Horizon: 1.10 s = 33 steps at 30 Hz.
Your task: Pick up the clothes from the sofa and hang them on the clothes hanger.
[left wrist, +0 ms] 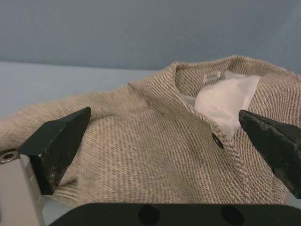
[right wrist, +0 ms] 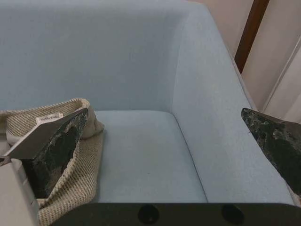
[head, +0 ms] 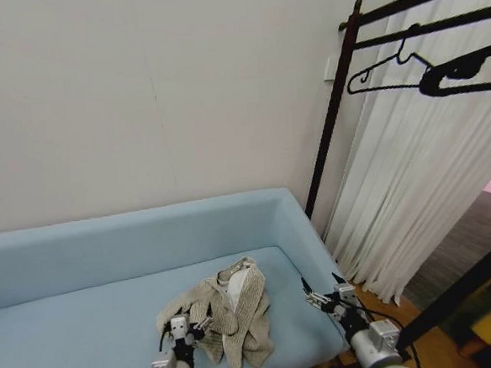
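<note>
A beige knitted cardigan lies crumpled on the seat of the light blue sofa, collar toward the backrest, a white lining showing at the neck. My left gripper is open right at the garment's near left edge; the knit spreads between its fingertips. My right gripper is open over the seat's right end, with the cardigan's edge beside one of its fingers. A black hanger hangs on the dark clothes rack at the upper right.
The rack's dark upright stands just behind the sofa's right end. White curtains hang to the right of it. A black bar crosses the lower right corner over wooden floor. A plain wall rises behind the sofa.
</note>
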Available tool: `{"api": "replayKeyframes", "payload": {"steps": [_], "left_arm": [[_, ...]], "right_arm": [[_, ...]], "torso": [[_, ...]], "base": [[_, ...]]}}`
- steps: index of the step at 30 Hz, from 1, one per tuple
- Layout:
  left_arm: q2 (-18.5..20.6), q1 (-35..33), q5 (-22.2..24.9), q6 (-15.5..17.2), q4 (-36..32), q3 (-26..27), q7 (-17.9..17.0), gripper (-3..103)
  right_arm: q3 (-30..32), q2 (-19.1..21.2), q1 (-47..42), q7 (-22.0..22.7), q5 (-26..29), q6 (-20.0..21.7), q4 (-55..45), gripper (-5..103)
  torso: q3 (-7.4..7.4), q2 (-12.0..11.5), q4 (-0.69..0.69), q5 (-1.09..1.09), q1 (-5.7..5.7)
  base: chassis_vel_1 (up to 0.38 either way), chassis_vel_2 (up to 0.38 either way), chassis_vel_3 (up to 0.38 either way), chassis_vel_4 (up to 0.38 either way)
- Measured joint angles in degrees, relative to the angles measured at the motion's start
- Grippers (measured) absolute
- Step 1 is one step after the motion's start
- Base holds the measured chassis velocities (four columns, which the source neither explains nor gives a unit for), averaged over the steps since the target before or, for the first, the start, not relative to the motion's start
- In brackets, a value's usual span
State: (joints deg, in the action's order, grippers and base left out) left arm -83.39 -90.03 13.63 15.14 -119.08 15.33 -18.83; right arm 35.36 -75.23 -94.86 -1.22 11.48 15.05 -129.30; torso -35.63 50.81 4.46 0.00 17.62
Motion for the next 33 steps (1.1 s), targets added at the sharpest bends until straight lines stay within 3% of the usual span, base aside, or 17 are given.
{"api": "replayKeyframes", "payload": {"steps": [3, 9, 28, 30, 32, 33], "left_arm": [[0.85, 4.85, 3.46, 2.34, 2.86, -4.02, -2.94, 100], [1.8, 9.94, 4.92, 4.54, 6.4, -8.34, -4.29, 100], [0.61, 15.6, 7.51, 7.26, 14.93, -10.65, -6.53, 103], [0.56, 16.31, 7.67, 7.42, 16.03, -10.5, -6.34, 93], [0.52, 16.58, 7.68, 7.42, 16.49, -10.45, -6.18, 93], [0.5, 16.8, 7.68, 7.4, 16.86, -10.4, -6.0, 88]], "right_arm": [[0.06, 3.16, 0.19, 1.43, 1.7, 0.39, 0.88, 100], [0.33, 6.04, 0.04, 3.34, 3.09, 0.92, 1.26, 100], [-0.13, 8.41, 1.14, 4.34, 5.22, 2.13, 3.71, 100], [-0.28, 8.78, 1.6, 4.41, 5.45, 2.33, 4.21, 100], [-0.37, 8.88, 1.83, 4.44, 5.53, 2.47, 4.38, 100], [-0.44, 8.94, 2.06, 4.45, 5.6, 2.56, 4.59, 100]], "torso": [[0.0, 0.0, 0.01, 0.01, 0.01], [0.0, 0.0, 0.0, 0.01, 0.0], [0.0, 0.0, 0.0, 0.0, 0.0], [0.0, 0.0, 0.0, 0.0, 0.0], [0.0, 0.0, 0.0, 0.0, 0.0], [0.0, 0.0, 0.0, 0.0, 0.0]], "base": [[0.0, 0.0, 0.0, 0.0], [0.0, 0.0, 0.0, 0.0], [0.0, 0.0, 0.0, 0.0], [0.0, 0.0, 0.0, 0.0], [0.0, 0.0, 0.0, 0.0], [0.0, 0.0, 0.0, 0.0]]}}
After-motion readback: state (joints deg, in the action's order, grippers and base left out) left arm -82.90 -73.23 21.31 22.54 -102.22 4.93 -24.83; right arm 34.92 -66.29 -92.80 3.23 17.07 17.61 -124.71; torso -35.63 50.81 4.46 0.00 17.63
